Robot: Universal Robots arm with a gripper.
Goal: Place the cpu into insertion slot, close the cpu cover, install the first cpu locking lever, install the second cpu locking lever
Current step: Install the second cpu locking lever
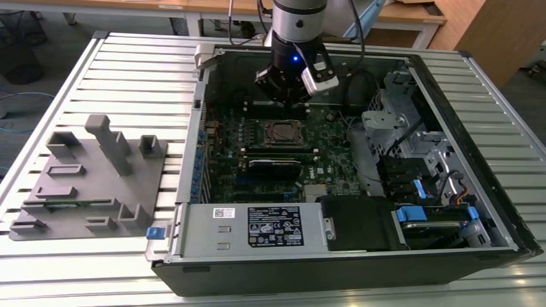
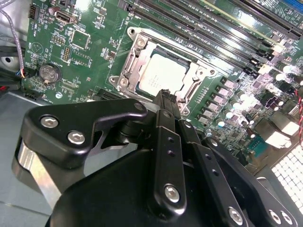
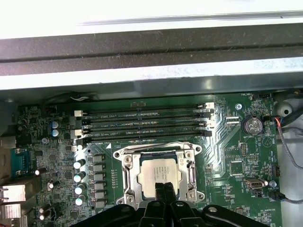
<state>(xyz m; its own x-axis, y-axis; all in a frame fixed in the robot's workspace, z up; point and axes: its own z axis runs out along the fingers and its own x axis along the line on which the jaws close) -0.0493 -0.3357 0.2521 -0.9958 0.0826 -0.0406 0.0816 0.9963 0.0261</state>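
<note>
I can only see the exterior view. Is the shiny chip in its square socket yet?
Observer: Yes. In both wrist views the cpu lies in the insertion slot, silvery top up.
Operator: Is the lid down?
Observer: The cpu cover lies flat around it, and the chip shows through its cutout.
Operator: What's the grabber doing?
Observer: The gripper has its jaws pressed together and empty, with the tips by the cpu's edge.

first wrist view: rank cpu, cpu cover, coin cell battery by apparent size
1. cpu cover, the frame that surrounds the chip.
2. cpu, sitting inside the cutout; the tool overlaps its near edge.
3. coin cell battery, clearly smallest.
</note>
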